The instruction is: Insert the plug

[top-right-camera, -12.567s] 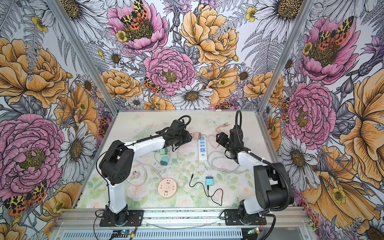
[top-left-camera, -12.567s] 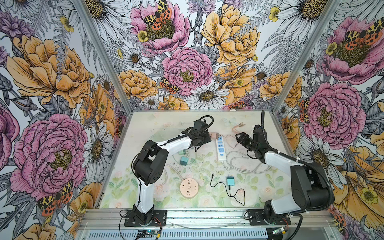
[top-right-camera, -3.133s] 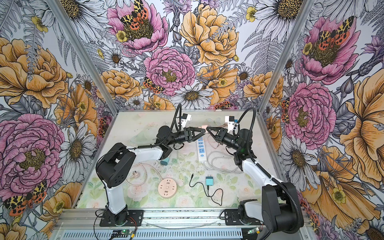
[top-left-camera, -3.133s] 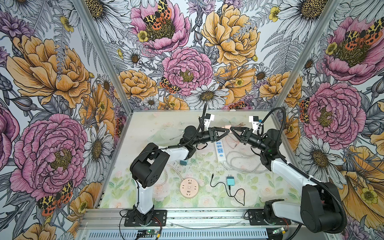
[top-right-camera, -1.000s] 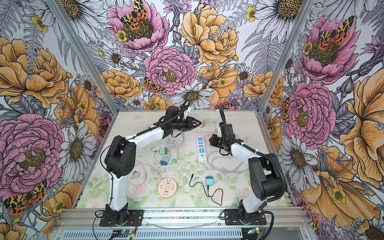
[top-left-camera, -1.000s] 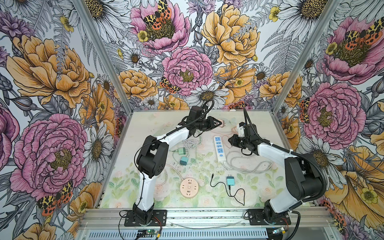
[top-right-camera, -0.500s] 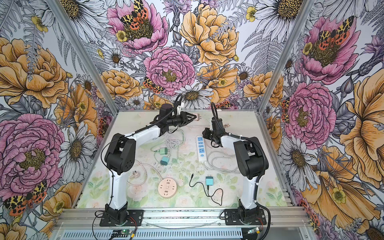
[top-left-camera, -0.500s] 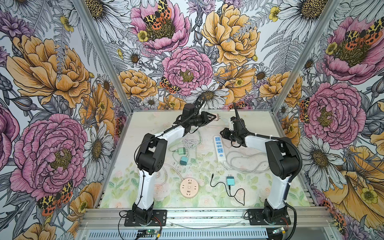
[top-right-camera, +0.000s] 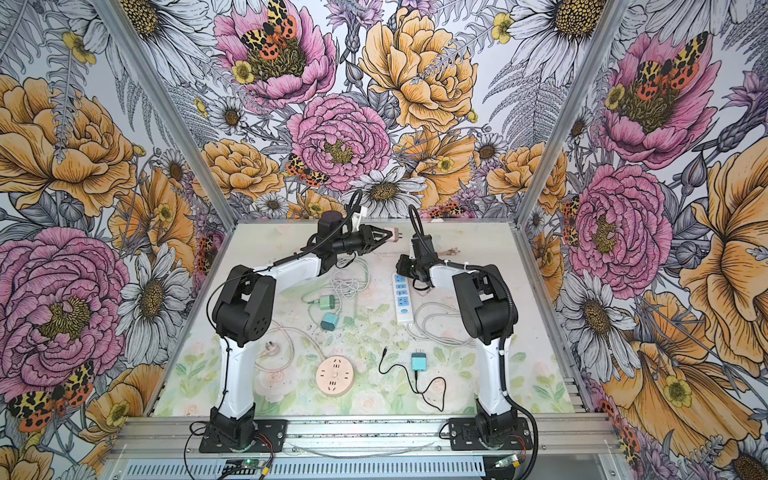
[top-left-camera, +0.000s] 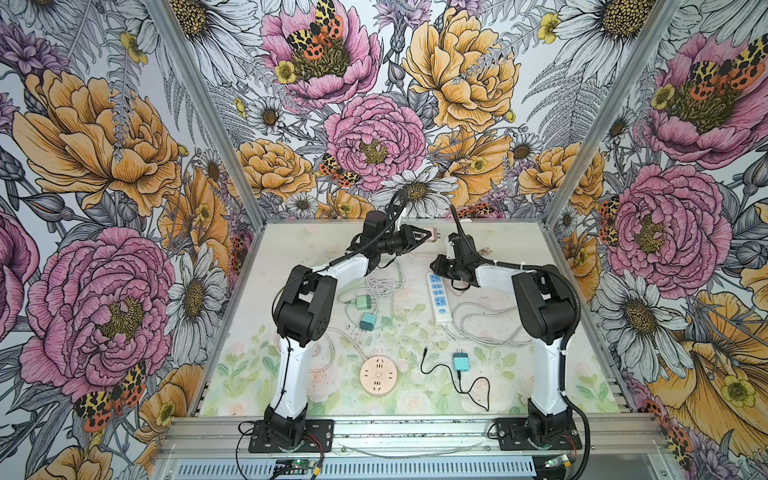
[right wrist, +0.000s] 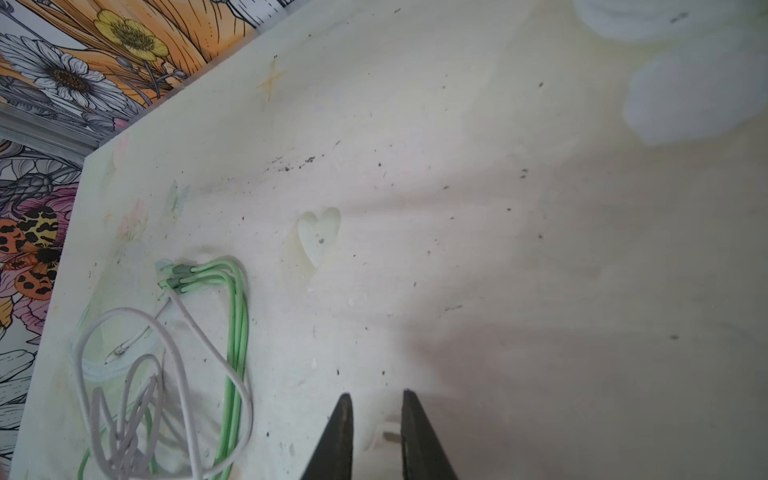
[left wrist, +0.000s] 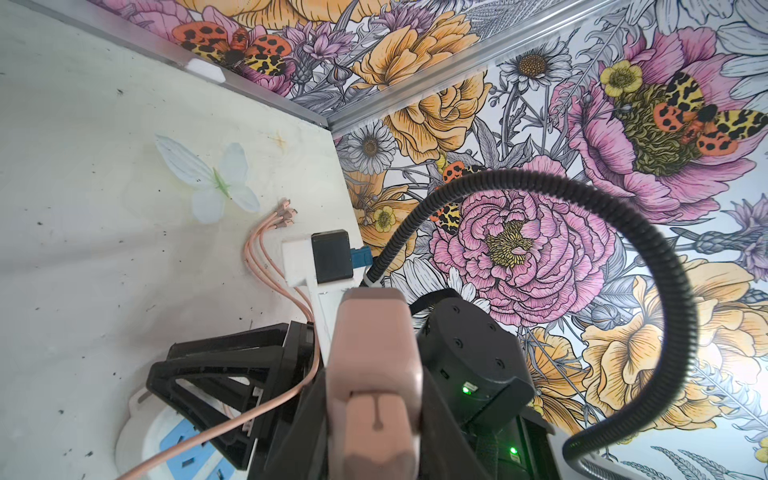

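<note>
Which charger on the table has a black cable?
The light blue charger, nearest the front edge; the green charger and the teal charger lie farther back.

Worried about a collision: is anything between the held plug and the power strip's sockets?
Yes, the right claw is. The left claw holds the plug raised behind the power strip; the right claw sits at its far end, partly covering the blue sockets there.
</note>
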Controlling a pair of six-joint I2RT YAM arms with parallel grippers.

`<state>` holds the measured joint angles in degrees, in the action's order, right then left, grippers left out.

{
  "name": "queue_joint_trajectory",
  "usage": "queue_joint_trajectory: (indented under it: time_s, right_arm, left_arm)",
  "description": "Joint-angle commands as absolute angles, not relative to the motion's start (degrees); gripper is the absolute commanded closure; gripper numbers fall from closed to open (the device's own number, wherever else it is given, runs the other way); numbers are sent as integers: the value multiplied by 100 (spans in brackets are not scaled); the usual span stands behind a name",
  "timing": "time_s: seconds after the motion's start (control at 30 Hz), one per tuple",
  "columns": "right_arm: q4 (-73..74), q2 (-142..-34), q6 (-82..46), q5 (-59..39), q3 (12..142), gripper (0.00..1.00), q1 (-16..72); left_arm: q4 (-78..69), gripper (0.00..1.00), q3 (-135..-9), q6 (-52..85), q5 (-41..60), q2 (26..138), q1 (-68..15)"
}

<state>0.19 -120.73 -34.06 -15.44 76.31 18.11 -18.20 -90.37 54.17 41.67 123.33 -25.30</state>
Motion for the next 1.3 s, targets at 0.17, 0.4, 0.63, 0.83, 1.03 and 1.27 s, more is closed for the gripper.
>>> queue_joint_trajectory:
  time_s: [0.17,0.4,0.63,0.83,1.03,1.27]
  right_arm:
    - [-271,-11987,-3222,-1488,7526,79,1904]
    - [-420,-11702,-3016,-1303,7122,80,1872]
    - [-431,-11291,-2951,-1327,6681,81,1839]
    - [-431,-10778,-3012,-1365,6232,82,1729]
    - [-485,-10130,-3188,-1794,5803,82,1716]
    - [-806,-9649,-3168,-1492,5038,82,1723]
  left_arm:
    - [-2162,91,-8694,5431,4305,11958,-2494]
    - [-2166,91,-8296,5361,4210,11633,-2507]
    - [-2160,91,-8062,5344,4188,11480,-2554]
    - [-655,91,-8058,4452,3696,11205,-2736]
    - [406,91,-8152,3943,3319,11005,-2827]
    - [1629,93,-8374,3353,2782,10841,-3044]
